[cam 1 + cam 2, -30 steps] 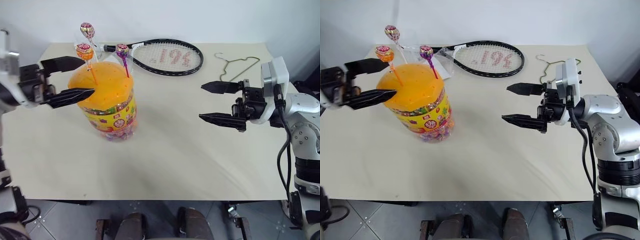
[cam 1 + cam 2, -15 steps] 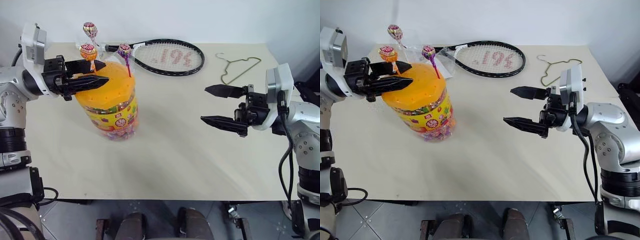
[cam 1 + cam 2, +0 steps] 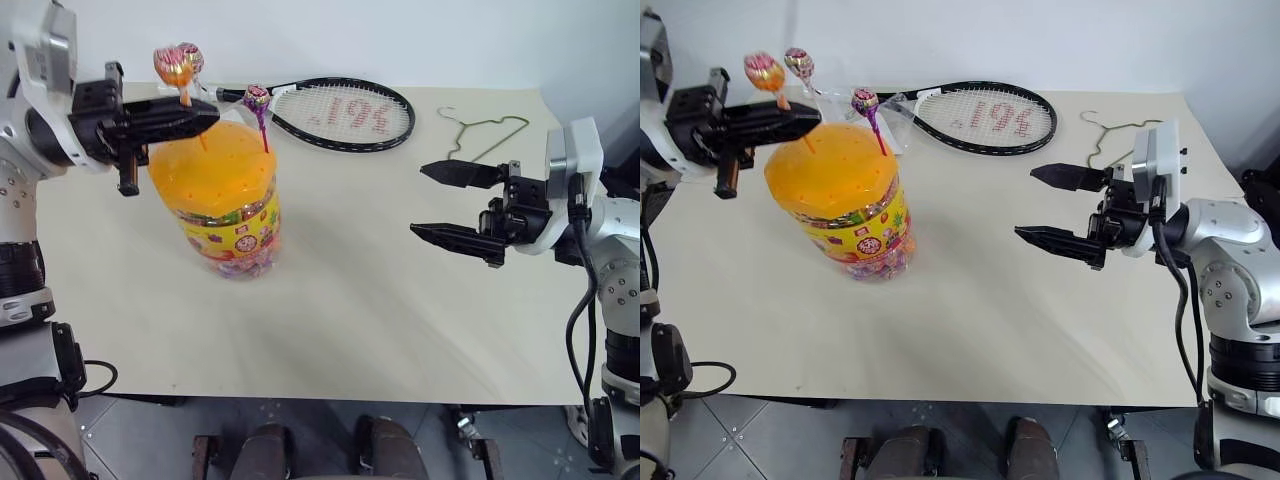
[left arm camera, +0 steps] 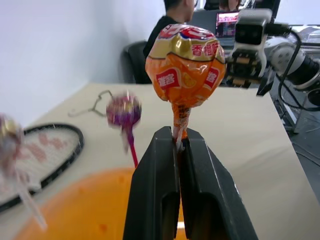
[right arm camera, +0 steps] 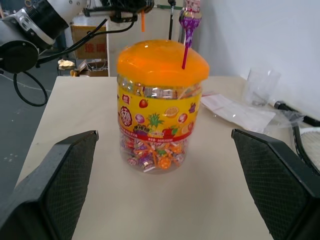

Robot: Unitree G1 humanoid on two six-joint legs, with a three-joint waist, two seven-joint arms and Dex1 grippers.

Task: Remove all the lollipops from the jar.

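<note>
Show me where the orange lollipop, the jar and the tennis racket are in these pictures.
orange lollipop (image 4: 185,67), left wrist view, on its wrapped head above the shut fingers.
jar (image 3: 228,222), left eye view, on the yellow label band.
tennis racket (image 3: 345,112), left eye view, on the strings of the head.

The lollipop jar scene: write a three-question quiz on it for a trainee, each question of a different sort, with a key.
1. True or false: the left gripper is shut on the orange lollipop.
2. Multiple choice: how many lollipops stand with their sticks in the lid of the jar? A) none B) one C) two
3. Short answer: name the two things lying on the table beyond the jar.

Key
1. True; its fingers pinch the stick just under the candy, and the stick's end hangs clear above the lid.
2. C; the two purple lollipops, one nearer the racket and one behind the orange one.
3. A tennis racket and a wire hanger.
</note>
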